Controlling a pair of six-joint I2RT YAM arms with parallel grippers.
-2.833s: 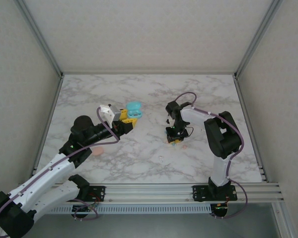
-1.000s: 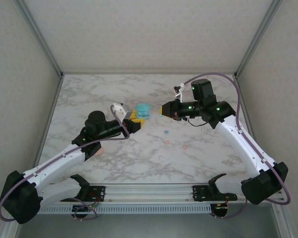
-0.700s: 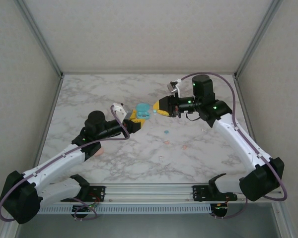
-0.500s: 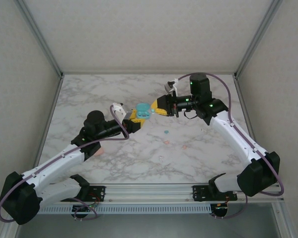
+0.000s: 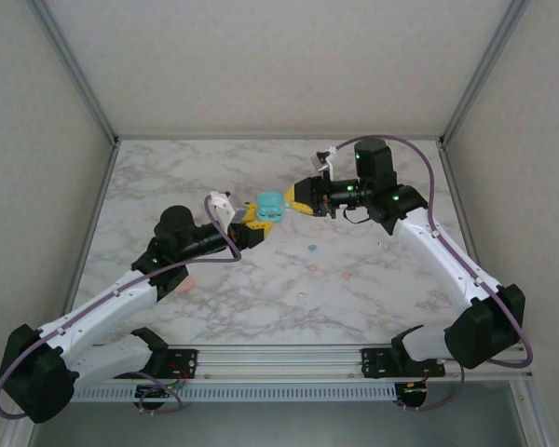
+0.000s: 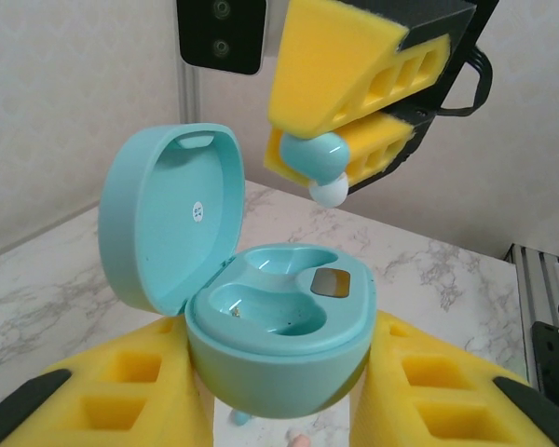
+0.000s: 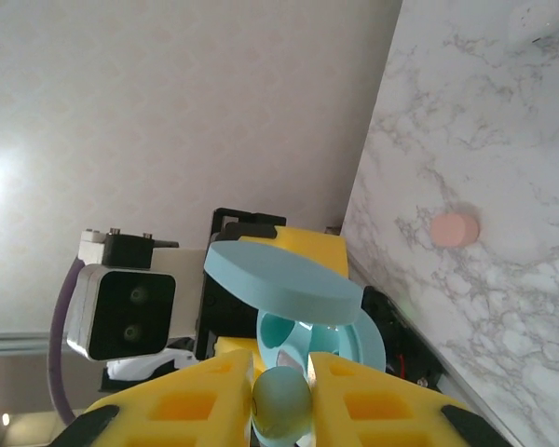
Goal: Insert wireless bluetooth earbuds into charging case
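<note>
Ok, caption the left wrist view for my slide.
Left claw holds the open teal charging case while the right claw holds a teal earbud just above its empty wells.

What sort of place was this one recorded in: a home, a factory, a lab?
Most likely a lab test cell for robot recordings: a marble-patterned tabletop boxed in by plain pale panels on aluminium posts, with two robot arms bolted to a metal rail at its near edge.

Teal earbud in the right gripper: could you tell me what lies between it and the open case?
Nothing: the left wrist view shows a bare gap between the earbud and the case.
</note>
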